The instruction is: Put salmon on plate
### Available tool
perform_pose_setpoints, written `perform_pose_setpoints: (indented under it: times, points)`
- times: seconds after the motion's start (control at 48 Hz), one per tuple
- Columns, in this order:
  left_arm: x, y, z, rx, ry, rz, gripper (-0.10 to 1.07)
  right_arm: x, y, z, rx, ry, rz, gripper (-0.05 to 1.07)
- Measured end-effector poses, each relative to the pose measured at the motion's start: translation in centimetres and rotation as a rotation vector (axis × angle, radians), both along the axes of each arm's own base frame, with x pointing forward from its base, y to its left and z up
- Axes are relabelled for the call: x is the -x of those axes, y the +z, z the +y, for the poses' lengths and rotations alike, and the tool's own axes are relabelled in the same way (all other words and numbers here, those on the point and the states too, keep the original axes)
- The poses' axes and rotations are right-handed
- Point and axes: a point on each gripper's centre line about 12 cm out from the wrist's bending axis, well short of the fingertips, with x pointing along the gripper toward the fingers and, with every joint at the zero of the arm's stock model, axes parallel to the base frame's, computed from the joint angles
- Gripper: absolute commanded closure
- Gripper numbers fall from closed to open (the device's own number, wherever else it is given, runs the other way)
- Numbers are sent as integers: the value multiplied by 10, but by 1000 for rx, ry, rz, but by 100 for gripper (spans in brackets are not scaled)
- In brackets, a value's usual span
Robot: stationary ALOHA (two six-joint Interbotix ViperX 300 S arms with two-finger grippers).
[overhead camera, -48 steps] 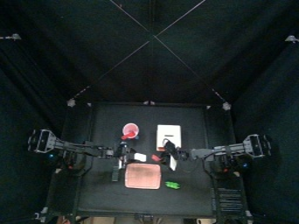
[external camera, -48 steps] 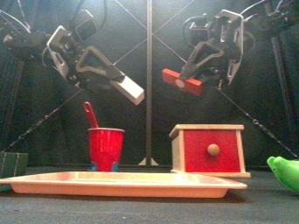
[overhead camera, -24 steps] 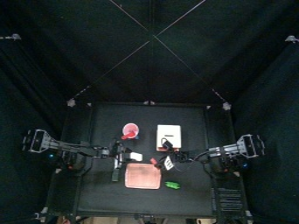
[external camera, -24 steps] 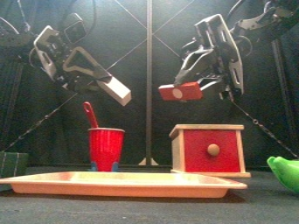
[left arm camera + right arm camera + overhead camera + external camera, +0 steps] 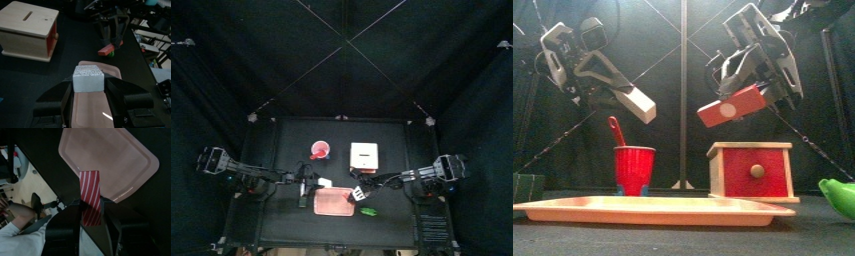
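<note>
1. Salmon, a red-and-white striped slab, is hanging clamped between the right gripper's jaws, above the plate.
2. Left gripper is gripping a pale grey block, also in the air.
3. Plate is lying flat at the table's front, before the red cup and wooden box.

Plate bare; cup, box behind.

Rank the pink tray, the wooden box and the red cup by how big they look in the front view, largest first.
1. Pink tray, widest by far, though nearest the camera.
2. Wooden box with the red front.
3. Red cup, narrower than the box and about as tall.
</note>
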Motion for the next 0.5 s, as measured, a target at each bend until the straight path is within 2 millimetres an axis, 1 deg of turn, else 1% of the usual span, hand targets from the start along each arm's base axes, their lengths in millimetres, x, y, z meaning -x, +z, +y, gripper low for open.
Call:
perform_pose_setpoints:
  times: [0.146, 0.292, 0.417, 0.5]
  points:
    - [3, -3, 1, 22, 19, 9, 55, -3, -6, -2, -14, -12, 73, 60]
    - [4, -5, 1, 28, 25, 13, 55, -3, -6, -7, 16, -30, 132, 60]
    - [4, -4, 2, 28, 28, 7, 55, -7, -7, -11, 47, -95, 153, 60]
    - [4, -4, 1, 28, 26, 9, 55, -8, -7, -9, 61, -134, 154, 59]
